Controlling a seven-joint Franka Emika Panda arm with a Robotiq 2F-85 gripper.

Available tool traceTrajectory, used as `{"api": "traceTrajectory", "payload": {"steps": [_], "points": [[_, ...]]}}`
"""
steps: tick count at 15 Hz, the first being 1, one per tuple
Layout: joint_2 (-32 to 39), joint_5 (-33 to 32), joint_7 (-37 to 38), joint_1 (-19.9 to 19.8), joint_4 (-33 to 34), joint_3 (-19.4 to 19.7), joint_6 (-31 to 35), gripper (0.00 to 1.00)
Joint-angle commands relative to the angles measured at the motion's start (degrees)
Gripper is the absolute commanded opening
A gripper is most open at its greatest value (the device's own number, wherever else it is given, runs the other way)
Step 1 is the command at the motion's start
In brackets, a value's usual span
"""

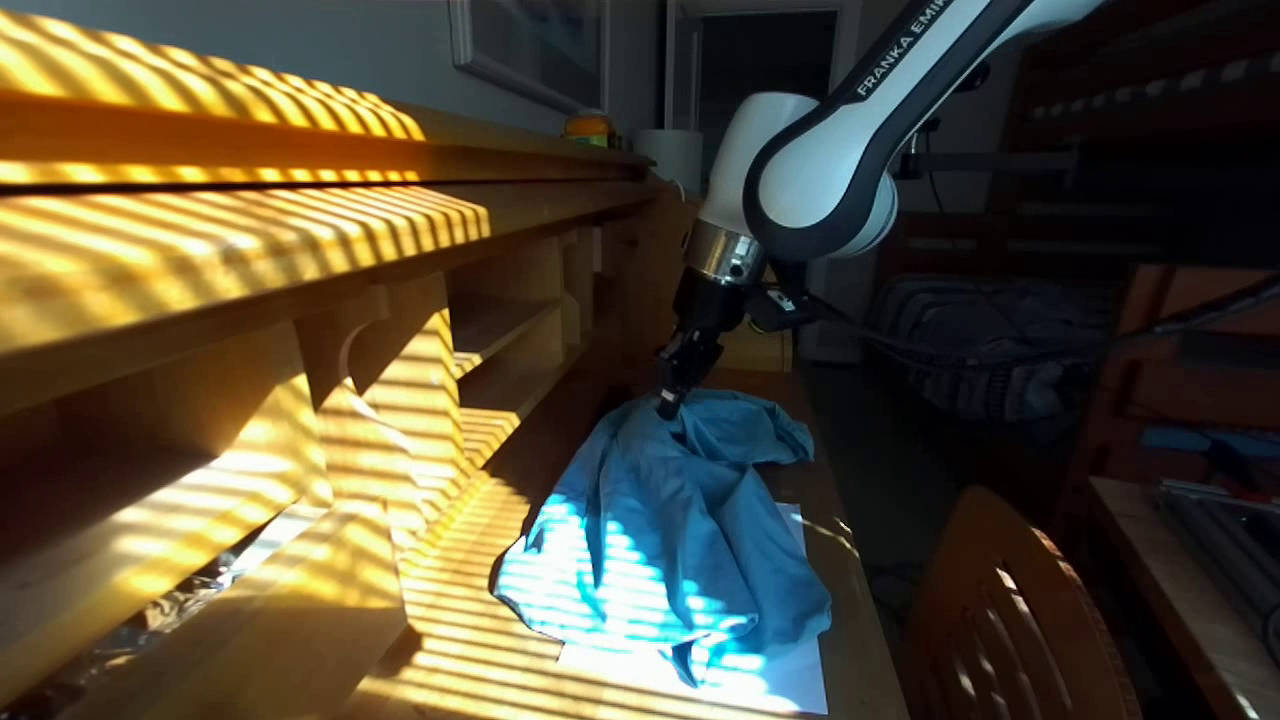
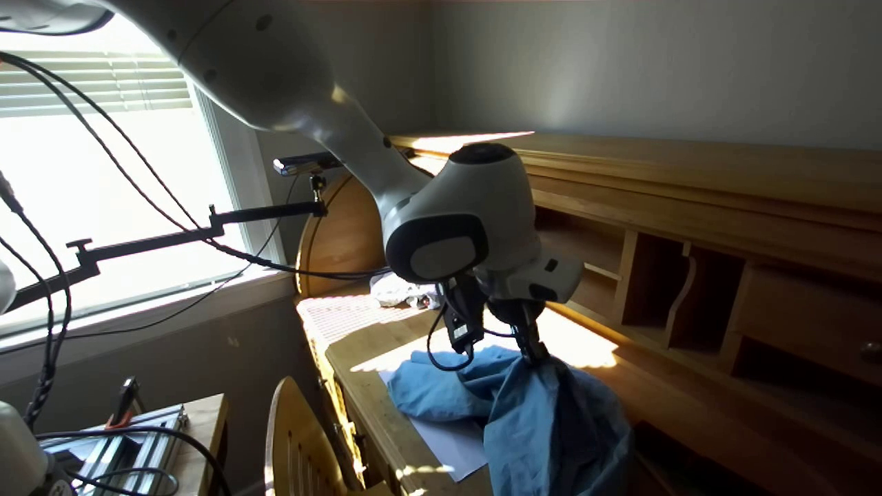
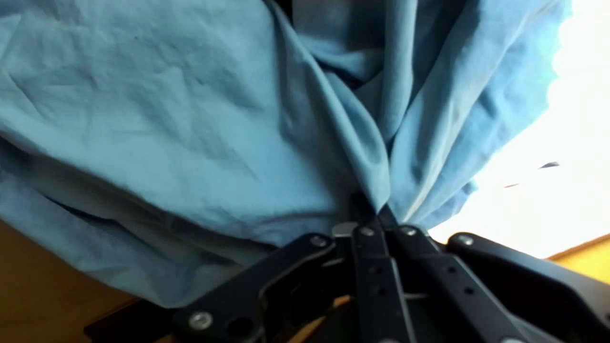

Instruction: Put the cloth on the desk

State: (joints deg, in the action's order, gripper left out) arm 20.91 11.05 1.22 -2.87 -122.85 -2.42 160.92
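1. Two fingers (image 3: 374, 262) are clenched above the surface (image 1: 470, 600), with a fold of cloth (image 1: 650, 500) pinched between their tips, as the wrist view shows.
2. One blue cloth lies heaped in loose folds on the surface, drawn up to a peak at the fingers.
3. One white sheet (image 2: 451, 441) is flat on the surface, partly under the cloth.
4. One wooden hutch (image 2: 689, 213) stands along one long side of the surface; its open compartments are visible in both exterior views.
5. One wooden chair (image 1: 985, 540) stands beside the surface's opposite long side, seen in both exterior views.
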Motion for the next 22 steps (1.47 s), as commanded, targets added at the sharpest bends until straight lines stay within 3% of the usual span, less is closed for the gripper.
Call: {"api": "traceTrajectory", "payload": {"steps": [1, 10, 22], "points": [[-5.95, 0.05, -5.71, -0.93, -2.38, -2.69, -3.24, 0.0], [-15.28, 2.72, -21.58, 0.68, -0.64, -6.23, -12.97, 0.0], [-16.78, 9.87, -39.78, 5.13, 4.06, -7.06, -24.3, 0.0]]}}
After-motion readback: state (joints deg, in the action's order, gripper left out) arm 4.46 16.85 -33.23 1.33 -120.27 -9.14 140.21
